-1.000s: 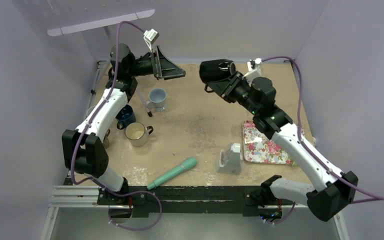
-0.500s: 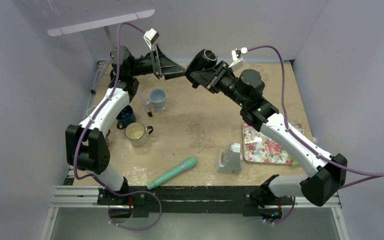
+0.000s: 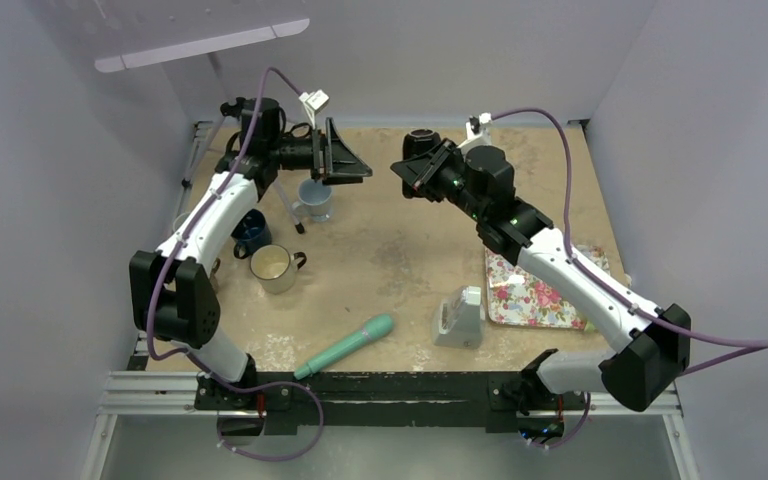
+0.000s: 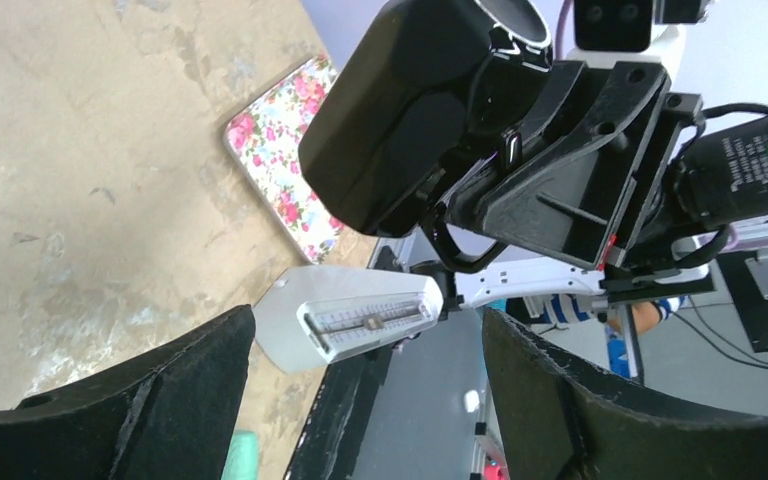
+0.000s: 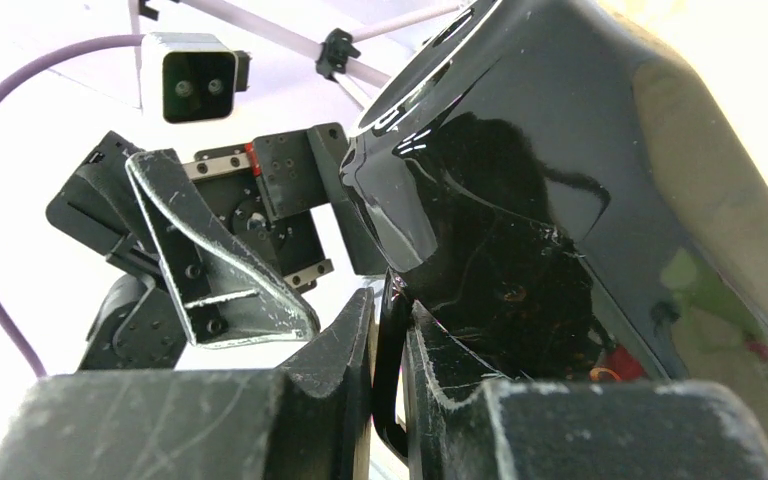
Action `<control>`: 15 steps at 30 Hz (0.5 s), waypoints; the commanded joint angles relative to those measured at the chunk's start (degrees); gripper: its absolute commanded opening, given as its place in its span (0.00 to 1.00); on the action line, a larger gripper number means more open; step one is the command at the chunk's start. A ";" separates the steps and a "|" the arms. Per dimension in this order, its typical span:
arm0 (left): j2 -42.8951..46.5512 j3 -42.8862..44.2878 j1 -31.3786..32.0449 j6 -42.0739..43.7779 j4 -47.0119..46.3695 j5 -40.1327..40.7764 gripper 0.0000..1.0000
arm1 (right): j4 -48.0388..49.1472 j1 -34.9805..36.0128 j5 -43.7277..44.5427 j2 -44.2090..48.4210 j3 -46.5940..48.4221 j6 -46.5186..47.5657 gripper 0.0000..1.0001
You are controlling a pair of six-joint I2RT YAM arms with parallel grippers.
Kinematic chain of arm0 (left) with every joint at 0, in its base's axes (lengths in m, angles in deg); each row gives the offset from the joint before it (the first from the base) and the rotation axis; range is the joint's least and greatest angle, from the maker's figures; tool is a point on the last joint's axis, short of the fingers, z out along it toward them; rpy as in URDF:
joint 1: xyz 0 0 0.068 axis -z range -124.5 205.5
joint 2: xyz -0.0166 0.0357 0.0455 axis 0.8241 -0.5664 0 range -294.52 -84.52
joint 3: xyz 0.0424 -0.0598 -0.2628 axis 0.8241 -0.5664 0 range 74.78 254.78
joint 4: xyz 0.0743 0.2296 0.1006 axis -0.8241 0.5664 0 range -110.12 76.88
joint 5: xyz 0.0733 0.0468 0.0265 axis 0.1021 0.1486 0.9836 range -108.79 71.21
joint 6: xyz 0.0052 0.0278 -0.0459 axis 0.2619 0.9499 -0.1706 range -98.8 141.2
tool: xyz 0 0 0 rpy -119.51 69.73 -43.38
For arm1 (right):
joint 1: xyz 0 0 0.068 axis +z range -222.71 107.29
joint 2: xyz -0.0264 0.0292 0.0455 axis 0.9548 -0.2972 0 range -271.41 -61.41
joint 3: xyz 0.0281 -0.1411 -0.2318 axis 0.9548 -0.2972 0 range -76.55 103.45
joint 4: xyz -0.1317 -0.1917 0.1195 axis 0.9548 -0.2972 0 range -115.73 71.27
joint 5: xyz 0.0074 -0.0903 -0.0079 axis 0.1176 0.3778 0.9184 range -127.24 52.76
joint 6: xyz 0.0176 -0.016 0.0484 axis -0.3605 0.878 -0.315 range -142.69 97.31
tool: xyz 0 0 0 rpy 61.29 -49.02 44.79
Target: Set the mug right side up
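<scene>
- the black mug [image 3: 417, 148] is off the table [image 3: 400, 250], up in the air over the far middle part. it hangs tilted, neither upright nor lying flat.
- the right gripper [image 3: 424, 172] has it by the handle. in the right wrist view the thin handle loop sits between the two fingers [image 5: 330, 350], and the jaws are pinched nearly together on it. the mug's glossy body [image 5: 560, 200] fills the space above them.
- the left gripper [image 3: 346, 160] is raised at the same height with its jaws spread wide and nothing in them. it faces the mug from the left, near it but not touching.
- in the left wrist view the mug [image 4: 410, 110] and the right gripper's black frame show ahead between the open fingers [image 4: 190, 380].
- a light blue mug [image 3: 315, 197] stands upright below the left gripper, partly covered by it in the top view.
- a dark blue mug [image 3: 252, 233] and a cream mug [image 3: 276, 266] stand close together near the left arm, both mouth up.
- a floral tray [image 3: 535, 290] lies flat under the right forearm.
- a grey and white device [image 3: 460, 318] stands just left of the tray.
- a teal handled tool [image 3: 345, 345] lies slantwise near the front edge.
</scene>
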 commanded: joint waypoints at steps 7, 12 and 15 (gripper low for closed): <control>2.57 11.54 0.71 50.10 34.10 12.19 0.87 | 7.74 -2.70 -1.20 2.33 2.65 -13.22 0.00; 6.55 12.39 1.63 66.89 28.50 21.18 0.93 | 6.30 -2.60 -0.26 -0.84 11.24 -18.54 0.00; 9.01 14.12 1.63 79.67 26.80 25.50 0.97 | 4.62 -2.60 1.01 -1.39 15.90 -17.45 0.00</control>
